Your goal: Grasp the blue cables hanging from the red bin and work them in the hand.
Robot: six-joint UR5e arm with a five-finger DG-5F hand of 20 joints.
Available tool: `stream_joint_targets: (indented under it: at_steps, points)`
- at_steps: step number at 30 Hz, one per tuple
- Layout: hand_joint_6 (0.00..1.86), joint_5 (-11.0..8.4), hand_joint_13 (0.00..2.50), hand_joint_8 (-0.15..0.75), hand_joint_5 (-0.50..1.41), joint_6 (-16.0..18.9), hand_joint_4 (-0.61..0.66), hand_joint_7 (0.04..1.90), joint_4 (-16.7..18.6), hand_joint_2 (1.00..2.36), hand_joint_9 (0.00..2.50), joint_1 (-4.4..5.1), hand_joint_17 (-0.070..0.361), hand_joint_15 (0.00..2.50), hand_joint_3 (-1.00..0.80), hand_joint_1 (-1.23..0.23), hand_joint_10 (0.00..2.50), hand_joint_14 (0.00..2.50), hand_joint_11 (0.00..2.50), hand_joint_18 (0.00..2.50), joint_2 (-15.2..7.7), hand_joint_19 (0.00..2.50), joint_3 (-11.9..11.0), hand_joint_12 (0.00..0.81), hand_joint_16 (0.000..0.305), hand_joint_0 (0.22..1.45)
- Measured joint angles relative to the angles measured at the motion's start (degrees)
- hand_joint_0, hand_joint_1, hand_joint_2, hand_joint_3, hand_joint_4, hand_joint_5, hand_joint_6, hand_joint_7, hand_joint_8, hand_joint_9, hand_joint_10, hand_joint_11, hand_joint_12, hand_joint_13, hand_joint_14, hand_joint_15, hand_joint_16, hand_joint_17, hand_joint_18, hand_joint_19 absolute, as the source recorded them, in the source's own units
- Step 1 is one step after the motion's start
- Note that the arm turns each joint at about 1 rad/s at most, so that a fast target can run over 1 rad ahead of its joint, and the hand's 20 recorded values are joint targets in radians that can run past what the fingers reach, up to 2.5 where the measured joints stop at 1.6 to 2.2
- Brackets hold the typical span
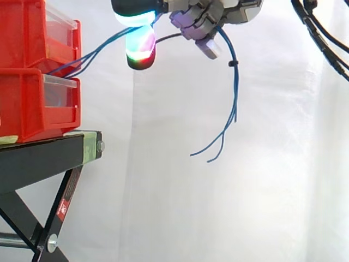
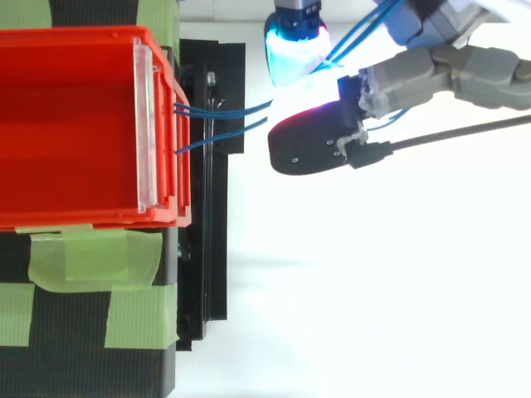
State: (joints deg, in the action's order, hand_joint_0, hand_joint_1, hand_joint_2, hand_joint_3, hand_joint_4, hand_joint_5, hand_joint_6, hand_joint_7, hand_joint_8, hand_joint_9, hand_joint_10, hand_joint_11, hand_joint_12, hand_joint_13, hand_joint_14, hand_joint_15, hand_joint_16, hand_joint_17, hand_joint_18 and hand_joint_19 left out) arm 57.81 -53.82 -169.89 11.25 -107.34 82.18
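Thin blue cables [image 1: 98,52] come out of the front of the red bins [image 1: 27,103] and rise to the right into my hand [image 1: 210,19] at the top of the side view. They pass between a cyan-glowing fingertip [image 1: 133,19] and a red-green glowing one [image 1: 140,50], which pinch them. Behind the hand the loose ends hang down in a curve and end in mid-air. In the top view the blue cables [image 2: 241,112] stretch from the red bin [image 2: 66,124] to the hand [image 2: 423,75], running between its two pads.
The red bins are stacked on a black stand [image 1: 43,158] with green tape [image 2: 91,257] on its top. A white curtain [image 1: 272,180] hangs behind, with free room right of and below the bins.
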Motion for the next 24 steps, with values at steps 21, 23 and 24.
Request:
stream_joint_targets:
  at_steps: [21, 23, 24]
  points:
    - [0.01, 0.02, 2.09, 0.519, 0.61, -0.3, 0.31, 1.41, 0.6, 1.01, 1.74, 0.05, 0.183, 2.01, -0.71, -0.67, 2.5, 2.5, 2.5, 2.5, 0.0, 0.76, 0.0, 0.771, 0.244, 0.91]
    - [0.01, 0.02, 2.09, 0.519, 0.59, -0.3, 0.33, 1.4, 0.6, 1.02, 1.74, 0.03, 0.183, 2.01, -0.67, -0.67, 2.5, 2.5, 2.5, 2.5, 0.0, 0.76, 0.0, 0.771, 0.244, 0.91]
    - [0.01, 0.02, 2.09, 0.519, 0.57, -0.3, 0.34, 1.4, 0.6, 1.02, 1.74, 0.02, 0.183, 2.01, -0.66, -0.67, 2.5, 2.5, 2.5, 2.5, 0.0, 0.76, 0.0, 0.771, 0.244, 0.92]
